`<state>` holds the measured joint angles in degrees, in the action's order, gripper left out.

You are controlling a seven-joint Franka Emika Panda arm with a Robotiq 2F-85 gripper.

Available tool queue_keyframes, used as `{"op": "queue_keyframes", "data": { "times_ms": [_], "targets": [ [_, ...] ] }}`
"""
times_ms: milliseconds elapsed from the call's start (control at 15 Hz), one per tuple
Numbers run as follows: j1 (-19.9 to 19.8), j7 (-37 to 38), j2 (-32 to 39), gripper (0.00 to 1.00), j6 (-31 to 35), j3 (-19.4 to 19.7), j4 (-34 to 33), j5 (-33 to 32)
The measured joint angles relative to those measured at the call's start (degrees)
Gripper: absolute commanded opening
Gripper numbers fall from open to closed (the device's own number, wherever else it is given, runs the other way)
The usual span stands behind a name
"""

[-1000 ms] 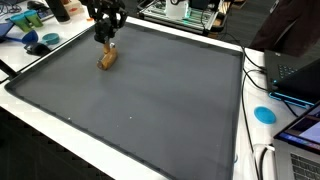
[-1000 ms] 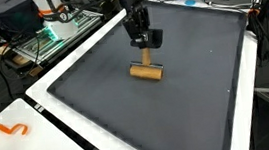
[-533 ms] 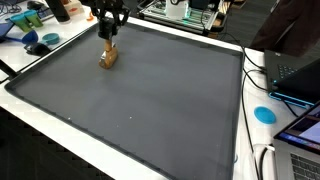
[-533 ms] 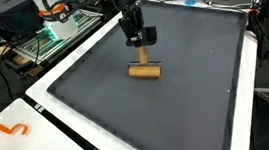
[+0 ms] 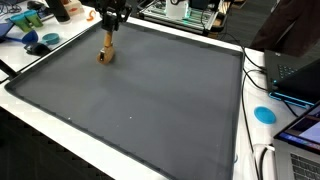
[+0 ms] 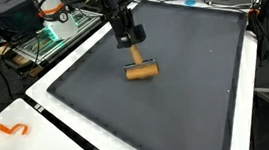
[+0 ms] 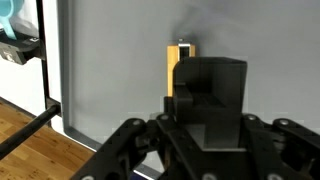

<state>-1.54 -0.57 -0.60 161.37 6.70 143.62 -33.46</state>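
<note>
Gripper (image 6: pixel 130 44): clamped shut on the handle of a wooden roller (image 6: pixel 141 70).
Handle upright between fingers; head down at gray mat (image 6: pixel 192 94), near one corner; contact with mat unclear.

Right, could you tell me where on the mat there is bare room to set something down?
The grey mat is bare from its middle to the edge nearest the laptop. Only the corner where the gripper holds the wooden roller is taken. Beside the laptop, cables crowd the white table.
</note>
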Motion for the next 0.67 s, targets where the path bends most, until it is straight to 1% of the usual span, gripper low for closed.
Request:
{"op": "queue_keyframes", "data": {
  "times_ms": [333,667],
  "targets": [
    [0.17,-2.91,-0.31,0.24,-1.54,-1.38,0.06,-0.08],
    [0.43,-5.36,-0.96,0.24,-5.06,-4.04,-0.03,-0.31]
  ]
}}
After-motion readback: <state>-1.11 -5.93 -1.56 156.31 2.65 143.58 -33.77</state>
